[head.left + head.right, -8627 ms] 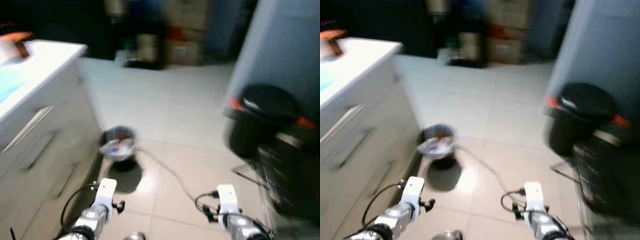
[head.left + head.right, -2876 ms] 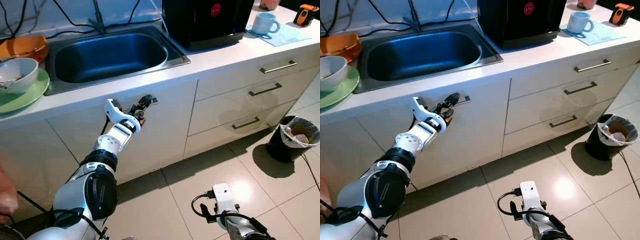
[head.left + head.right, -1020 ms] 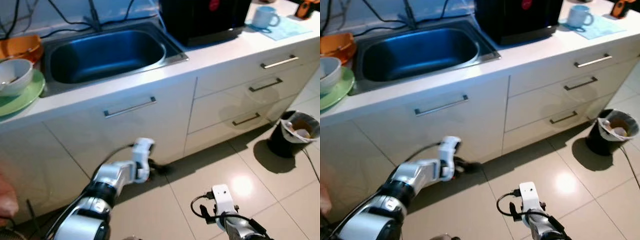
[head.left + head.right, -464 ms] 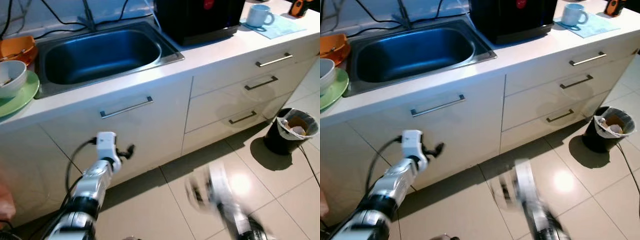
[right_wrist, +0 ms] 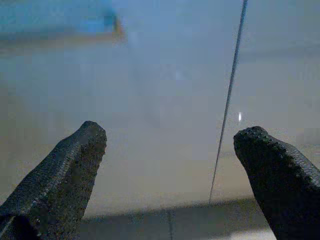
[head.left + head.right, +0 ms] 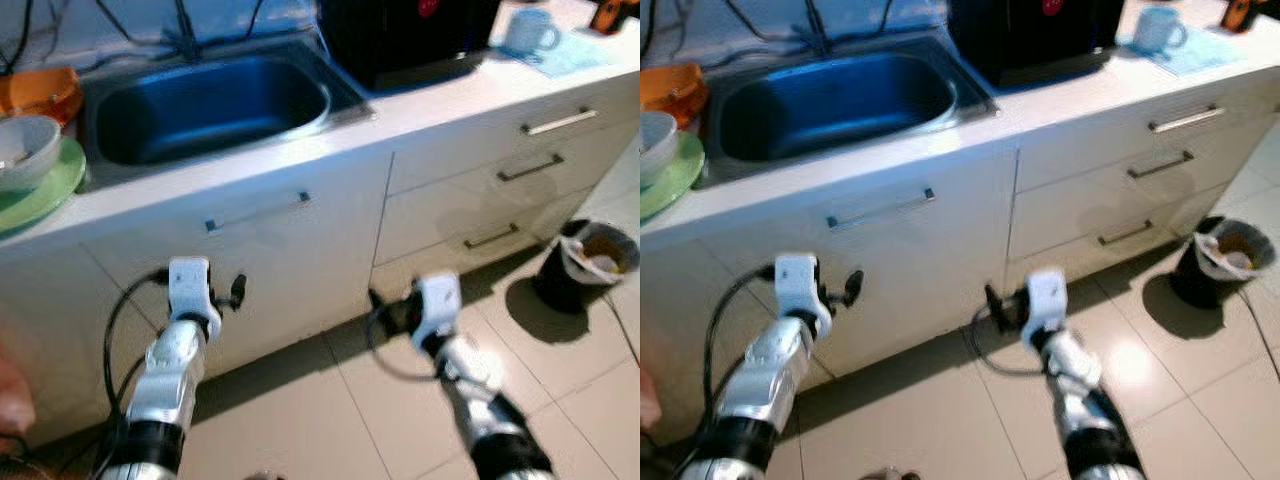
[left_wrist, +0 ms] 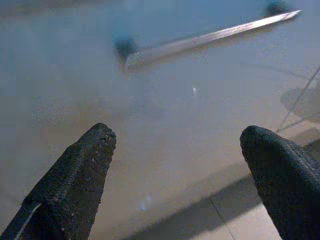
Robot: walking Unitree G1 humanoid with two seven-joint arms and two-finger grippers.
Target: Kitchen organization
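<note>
The white cabinet door (image 6: pixel 270 260) under the steel sink (image 6: pixel 205 105) is shut, and a long metal handle (image 6: pixel 258 210) runs across its top. My left gripper (image 6: pixel 235 290) hovers just below that handle, close to the door. In the left wrist view the left gripper (image 7: pixel 178 134) is open and empty, with the handle (image 7: pixel 210 36) beyond it. My right gripper (image 6: pixel 378 305) is raised near the door's lower right corner. It is open and empty in the right wrist view (image 5: pixel 170 132), facing the seam (image 5: pixel 227 115) between door and drawers.
Three drawers (image 6: pixel 520 175) with metal handles sit right of the door. A black appliance (image 6: pixel 410 35) and a mug (image 6: pixel 525 30) stand on the counter. A bowl (image 6: pixel 25 150) on a green plate (image 6: pixel 45 195) sits left of the sink. A lined bin (image 6: pixel 590 265) stands on the tiled floor.
My right arm has swung up from near the floor toward the cabinet front. The left gripper, earlier at the handle and then low, now sits just under the handle.
</note>
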